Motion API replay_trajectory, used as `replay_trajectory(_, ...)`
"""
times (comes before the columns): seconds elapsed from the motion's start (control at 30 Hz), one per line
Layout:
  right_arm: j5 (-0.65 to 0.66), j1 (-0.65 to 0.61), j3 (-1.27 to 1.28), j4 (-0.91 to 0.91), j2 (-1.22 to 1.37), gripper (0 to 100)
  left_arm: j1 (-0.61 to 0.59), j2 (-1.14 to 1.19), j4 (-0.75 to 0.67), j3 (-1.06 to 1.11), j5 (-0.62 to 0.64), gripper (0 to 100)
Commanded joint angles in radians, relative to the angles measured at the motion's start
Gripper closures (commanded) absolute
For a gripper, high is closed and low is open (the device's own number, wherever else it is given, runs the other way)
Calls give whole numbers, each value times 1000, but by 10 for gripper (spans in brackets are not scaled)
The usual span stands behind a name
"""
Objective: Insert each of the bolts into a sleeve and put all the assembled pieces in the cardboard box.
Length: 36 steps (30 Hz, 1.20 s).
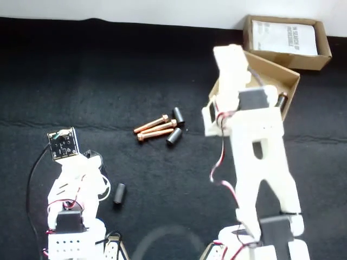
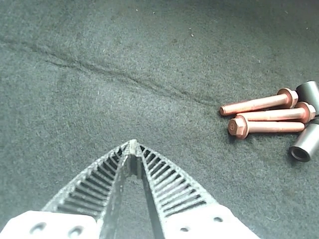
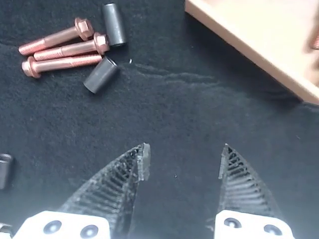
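The three copper-coloured flanged metal bolts [image 1: 154, 129] lie side by side, touching one another, near the middle of the black felt-covered table [image 1: 81, 81]. Two short dark cylindrical sleeves [image 1: 178, 115] lie at their right ends, one just beside the upper bolt and the other [image 1: 174, 135] just beside the lower. A third dark sleeve [image 1: 119, 193] lies well apart, near the left arm's base. None of these bolts sits in a sleeve yet.

The right end effector [image 3: 183, 157] hangs over bare felt between the bolt cluster and the open brown cardboard box [image 1: 265, 70], its fingers partly open and empty. That suits either a release over the box or a fresh pick. A dark-and-copper item [image 1: 282, 99] by the box's right wall is probably one finished piece.

The left end effector [image 2: 133, 147] is pinched closed on nothing, low over the felt, with the bolts ahead and to one side.

There is open felt all round the cluster. The box's near wall [image 3: 249, 35] is the one edge the right arm must clear. The tightly packed bolts leave little finger room between them.
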Motion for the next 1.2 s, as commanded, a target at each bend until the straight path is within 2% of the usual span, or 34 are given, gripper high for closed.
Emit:
replay_trajectory(0.0,-11,-36,183,-154,-111,789,-15,-10,2,19,-2,990)
replay_trajectory(0.13,-20,-54,325,-332,-134,790,-15,-10,2,19,-2,990)
replay_trajectory(0.33,-218,-64,478,-638,-93,878,-15,-10,2,19,-2,990)
replay_trajectory(0.5,-250,-96,521,-765,-15,879,-13,-10,2,19,-2,990)
replay_trajectory(0.63,-253,-145,513,-820,93,878,-13,-10,2,19,-2,990)
replay_trajectory(0.73,-311,-171,498,-862,182,868,-13,-10,2,19,-2,990)
replay_trajectory(0.87,-322,-179,401,-865,303,817,-13,-10,2,19,-2,990)
replay_trajectory(1.17,-373,-185,153,-831,515,818,-13,-10,2,19,-2,990)
